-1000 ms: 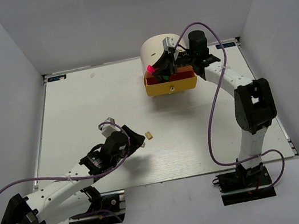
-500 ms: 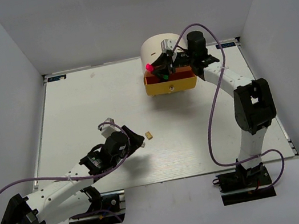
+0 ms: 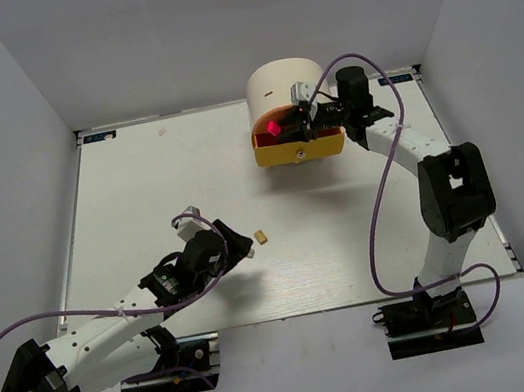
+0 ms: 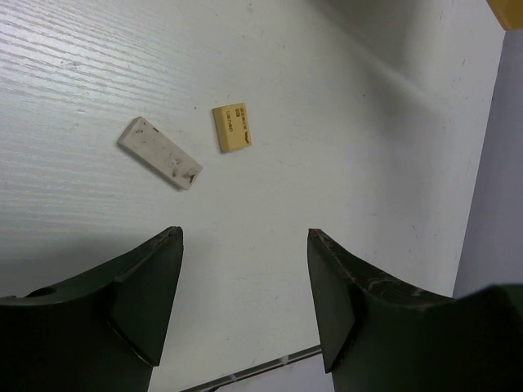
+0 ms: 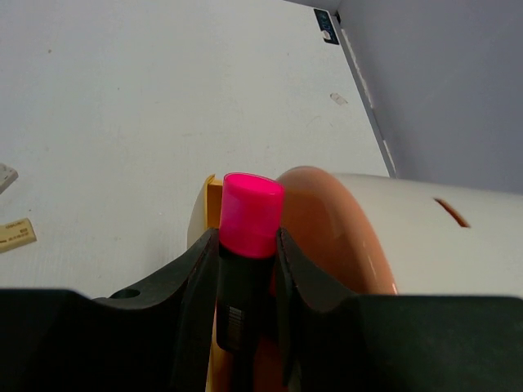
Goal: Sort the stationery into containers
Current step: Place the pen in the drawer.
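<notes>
Clamping the pink-capped highlighter (image 5: 252, 214) between its 2 fingers, the right gripper (image 5: 248, 245) sits at the upper centre of the top view, with the cap poking out past the fingertips. Close behind the cap is the orange drawer (image 5: 331, 224), set in the cream desk unit (image 3: 273, 82). The yellow drawer (image 3: 300, 152) stands pulled out beneath the gripper, its round knob facing the arm bases. Whether the highlighter touches either drawer cannot be told.

The left gripper (image 4: 245, 245), at the lower left of the top view, holds nothing, its jaws spread wide over the white table (image 3: 140, 197). Ahead of its fingertips lie 2 erasers, a grey eraser (image 4: 159, 153) and a tan eraser (image 4: 232, 127), just beside each other without touching, well apart from the drawers.
</notes>
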### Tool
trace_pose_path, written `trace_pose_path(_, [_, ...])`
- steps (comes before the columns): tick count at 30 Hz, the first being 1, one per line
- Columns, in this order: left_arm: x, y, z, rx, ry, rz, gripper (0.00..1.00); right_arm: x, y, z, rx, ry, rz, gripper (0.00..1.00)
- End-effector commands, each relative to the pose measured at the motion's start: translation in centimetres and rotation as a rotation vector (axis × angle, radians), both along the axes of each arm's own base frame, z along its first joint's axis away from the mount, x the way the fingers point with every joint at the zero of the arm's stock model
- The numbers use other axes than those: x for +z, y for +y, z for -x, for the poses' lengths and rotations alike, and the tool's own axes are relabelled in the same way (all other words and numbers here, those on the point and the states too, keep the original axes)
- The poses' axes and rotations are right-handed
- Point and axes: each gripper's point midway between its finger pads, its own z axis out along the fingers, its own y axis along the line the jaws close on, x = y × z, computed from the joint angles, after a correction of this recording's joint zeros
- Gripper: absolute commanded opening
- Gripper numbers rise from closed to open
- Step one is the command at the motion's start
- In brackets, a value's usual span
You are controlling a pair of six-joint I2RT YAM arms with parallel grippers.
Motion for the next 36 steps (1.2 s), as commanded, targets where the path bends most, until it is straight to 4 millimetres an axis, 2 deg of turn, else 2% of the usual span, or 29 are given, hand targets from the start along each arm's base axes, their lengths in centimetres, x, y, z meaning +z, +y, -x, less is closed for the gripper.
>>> trace_pose_path(1, [0.7, 0.0, -0.1, 0.004, -0.022, 0.014, 0.72, 2.5, -0.9, 0.5, -0.022, -0.086, -0.009, 0.00])
trace_pose_path(6, [0.7, 0.0, -0.1, 0.004, -0.022, 0.014, 0.72, 2.4, -1.2, 0.7, -0.034, -0.084, -0.002, 0.01])
trace_pose_path(7, [0.7, 0.0, -0.1, 0.004, -0.022, 0.014, 0.72, 2.2, -1.3, 0.7, -0.037, -0.082, 0.001, 0.08])
trace_pose_path(9, [0.7, 0.0, -0.1, 0.004, -0.022, 0.014, 0.72, 2.3, -1.4, 0.5, -0.043, -0.084, 0.004, 0.15])
trace_pose_path(10, [0.7, 0.0, -0.1, 0.004, -0.022, 0.014, 0.72, 2.3, -1.4, 0.6, -0.043, -0.083, 0.008, 0.23])
trace_pose_path(13, [0.7, 0.0, -0.1, 0.004, -0.022, 0.014, 0.72, 2.1, -1.4, 0.9, -0.036, -0.082, 0.016, 0.33])
trace_pose_path(14, [0.7, 0.0, -0.1, 0.004, -0.022, 0.014, 0.72, 2.2, -1.5, 0.9, -0.037, -0.089, 0.019, 0.45])
trace_pose_path(20, [0.7, 0.0, -0.1, 0.004, -0.022, 0.014, 0.72, 2.1, -1.6, 1.2, -0.041, -0.085, 0.022, 0.60])
trace_pose_path(23, [0.7, 0.0, -0.1, 0.004, -0.022, 0.014, 0.72, 2.5, -1.6, 1.4, -0.039, -0.080, 0.014, 0.60])
trace_pose_path(25, [0.5, 0.1, 0.0, 0.004, -0.017, 0.007, 0.72, 3.5, -1.6, 1.9, -0.034, -0.089, -0.004, 0.59])
trace_pose_path(28, [0.3, 0.2, 0.1, 0.010, -0.006, 0.007, 0.72, 5.1, -1.8, 2.8, -0.048, -0.077, -0.028, 0.43])
trace_pose_path(29, [0.4, 0.2, 0.1, 0.015, -0.003, 0.013, 0.72, 5.5, -2.1, 3.0, -0.063, -0.072, -0.027, 0.33])
trace_pose_path(30, [0.4, 0.2, 0.1, 0.015, -0.003, 0.013, 0.72, 5.7, -2.2, 3.3, -0.069, -0.048, -0.029, 0.09])
trace_pose_path(31, [0.4, 0.2, 0.1, 0.015, -0.003, 0.013, 0.72, 5.6, -2.3, 3.8, -0.064, -0.017, -0.016, 0.00])
trace_pose_path(36, [0.2, 0.3, 0.2, 0.027, 0.005, 0.027, 0.69, -0.3, -3.7, 6.5, -0.010, 0.163, 0.154, 0.00])
